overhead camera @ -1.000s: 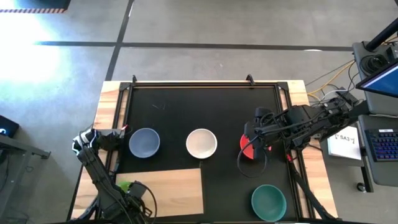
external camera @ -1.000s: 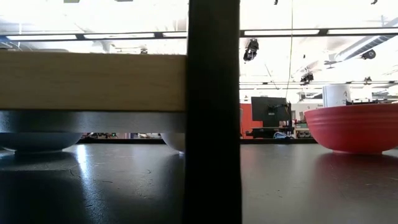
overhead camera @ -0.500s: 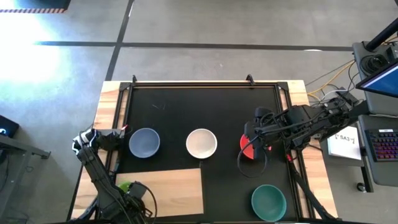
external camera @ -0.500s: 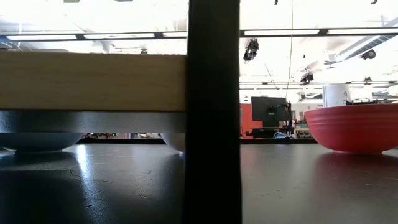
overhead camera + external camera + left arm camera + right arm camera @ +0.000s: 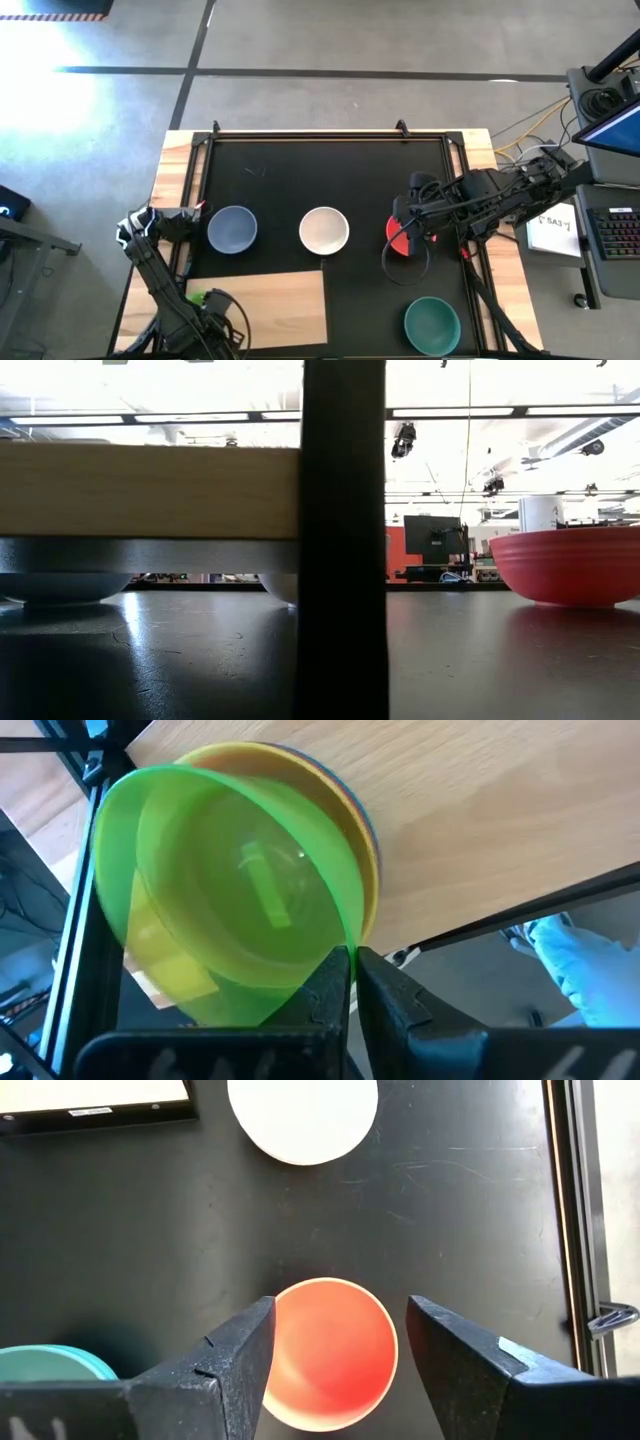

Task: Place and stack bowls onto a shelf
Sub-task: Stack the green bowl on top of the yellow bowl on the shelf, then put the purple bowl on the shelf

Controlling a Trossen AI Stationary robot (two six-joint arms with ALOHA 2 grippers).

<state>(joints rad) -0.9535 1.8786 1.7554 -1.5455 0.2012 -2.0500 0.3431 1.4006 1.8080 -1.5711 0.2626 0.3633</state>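
Note:
My left gripper [image 5: 352,960] is shut on a small green bowl [image 5: 230,890] at the left end of the light-wood shelf [image 5: 270,308]. It shows at the near left in the high view [image 5: 203,299]. Under the green bowl is a yellow bowl [image 5: 340,795] that sits on more small bowls, of which only thin coloured edges show. My right gripper [image 5: 335,1320] is open above the red bowl [image 5: 330,1352], one finger on either side, touching nothing. The slate-blue bowl [image 5: 232,229], white bowl [image 5: 324,230] and teal bowl [image 5: 432,325] stand on the black mat. My left gripper pinches the green bowl's rim [image 5: 340,935] between its two fingers, one finger inside the bowl and one outside. The bowl is tilted over the yellow bowl on the shelf. Whether it rests on that bowl, I cannot tell.
The low view shows the shelf's edge [image 5: 150,490] raised above the mat, with a black post [image 5: 345,540] in front. A black frame [image 5: 330,136] borders the mat. A laptop and papers [image 5: 560,225] lie beyond the table's right edge.

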